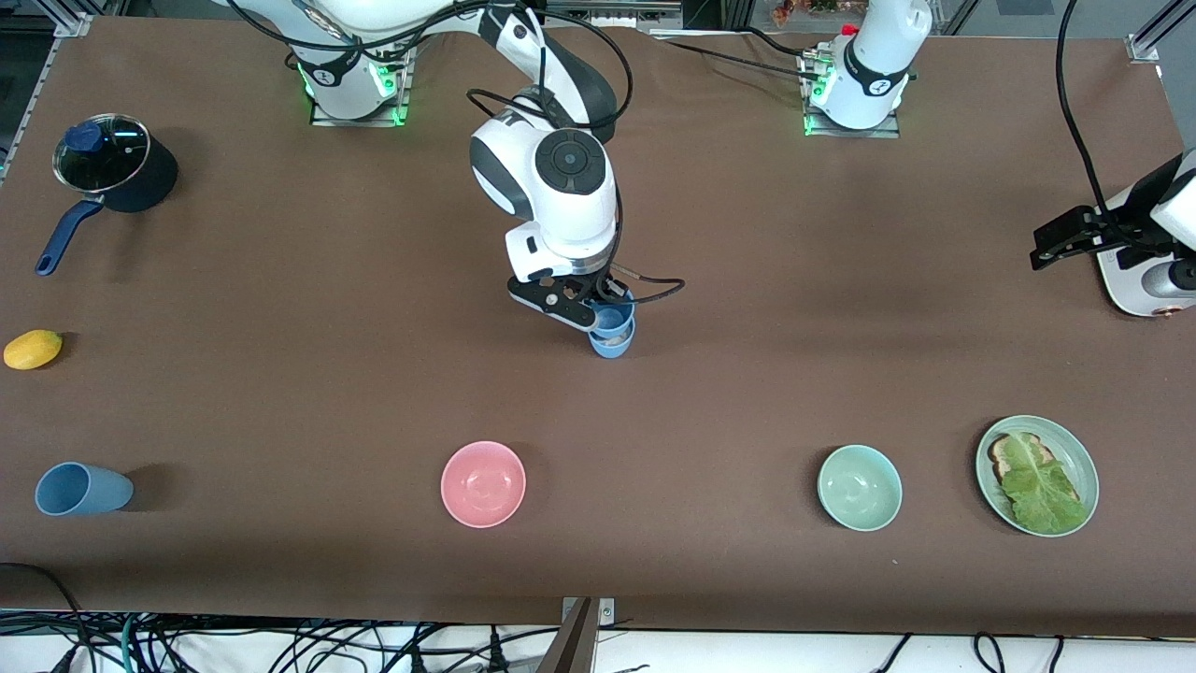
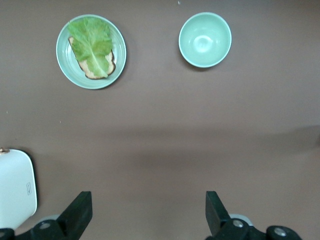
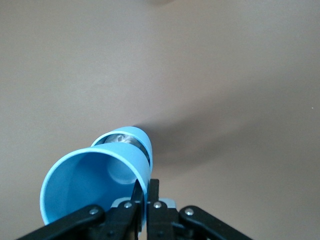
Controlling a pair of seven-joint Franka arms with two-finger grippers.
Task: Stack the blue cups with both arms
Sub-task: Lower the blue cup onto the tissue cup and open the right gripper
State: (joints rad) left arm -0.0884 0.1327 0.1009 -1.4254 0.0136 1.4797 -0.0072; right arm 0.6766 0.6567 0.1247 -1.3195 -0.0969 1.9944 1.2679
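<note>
Right wrist view: my right hand (image 3: 145,192) pinches one blue cup (image 3: 95,182) by its thin rim, nesting it into a second cup (image 3: 131,141) mid-counter. Light, stiff and probably slick. My left hand (image 2: 148,212) waits wide open.

The table (image 1: 280,393) wears a matt brown cover, smooth and faintly cloth-like. The blue cups (image 1: 612,329) look like matt plastic. The pink bowl (image 1: 483,483) and green bowl (image 1: 860,487) show a soft sheen. The navy pot (image 1: 117,168) carries a glossy glass lid.
</note>
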